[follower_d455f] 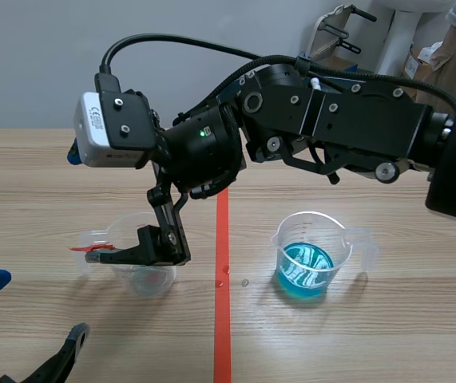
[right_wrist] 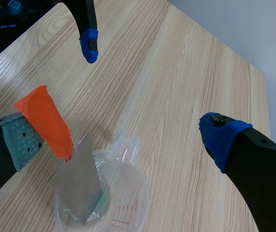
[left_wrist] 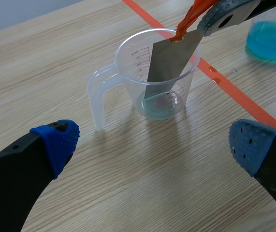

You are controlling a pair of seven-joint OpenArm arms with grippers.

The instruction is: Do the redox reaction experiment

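**Grey metal strip [left_wrist: 169, 63] leaning in the clear measuring beaker [left_wrist: 128, 82], with the right pincer [right_wrist: 121, 140] apart around it**

The strip is stood in the clear measuring beaker with its lower end in a thin layer of blue-green liquid [left_wrist: 159, 104] on the beaker's floor. Its long axis is tilted, running from that floor up past the rim. An orange tab [right_wrist: 46, 123] is fixed to the upper end, above the beaker.

The right pincer is held over the beaker with its fingers spread wide. The grey-green pad [right_wrist: 19, 140] lies against or just beside the tab; actual contact cannot be settled. The blue pad [right_wrist: 220, 137] is well apart from the strip, across the beaker's mouth. The strip is therefore judged to be propped by the beaker, not clamped.

The left pincer [left_wrist: 152, 145] is also spread, with nothing between its fingers, and is kept near the beaker but short of it, low over the wooden surface [follower_d455f: 371, 335]. The right arm is plainly the nearer one. A second beaker of blue solution [follower_d455f: 311, 255] stands well apart from the clear one, beyond the red tape line [follower_d455f: 222, 319].

The coming move is judged to turn on the tab's place beside the grey-green pad. If the strip is to be retaken, the blue pad must be brought across to the tab. If it is to be left soaking, the pincer is best drawn up and away from the tab's face, since a tab stuck to the pad could drag the strip out or tip the light beaker.
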